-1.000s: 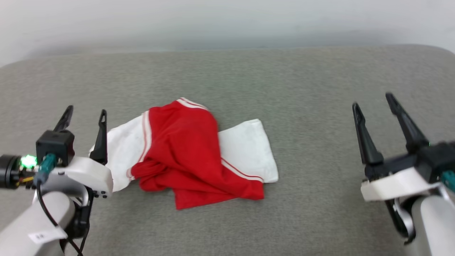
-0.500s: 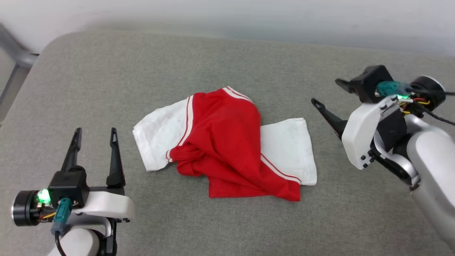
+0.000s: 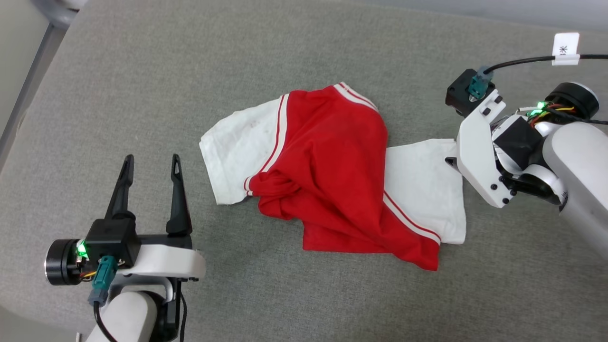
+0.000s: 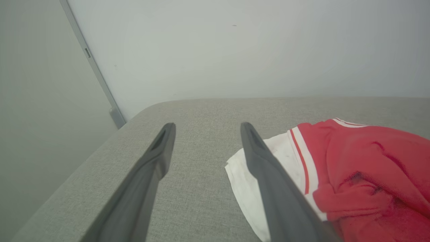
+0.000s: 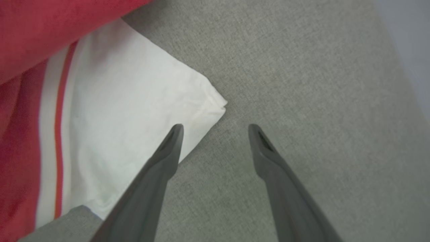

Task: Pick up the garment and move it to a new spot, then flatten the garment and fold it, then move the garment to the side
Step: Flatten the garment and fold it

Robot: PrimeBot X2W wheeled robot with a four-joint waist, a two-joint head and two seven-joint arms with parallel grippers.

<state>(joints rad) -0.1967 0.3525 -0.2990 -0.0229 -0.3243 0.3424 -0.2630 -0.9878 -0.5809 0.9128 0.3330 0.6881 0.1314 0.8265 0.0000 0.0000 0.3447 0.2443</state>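
The crumpled red soft-knit T-shirt with white short sleeves (image 3: pixel 327 166) lay on the grey fabric-covered bench (image 3: pixel 142 85), just right of the left hand (image 3: pixel 152 159), whose dark fingers stood apart and empty. The right hand (image 5: pixel 215 127), also spread and holding nothing, pointed down at a white sleeve's corner, one finger over its edge.

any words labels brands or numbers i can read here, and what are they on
On the white tag clipped to the black cable: one small dark mark, too small to read.
On the garment: no words, logo or number on the parts that show.
No other text can be made out.
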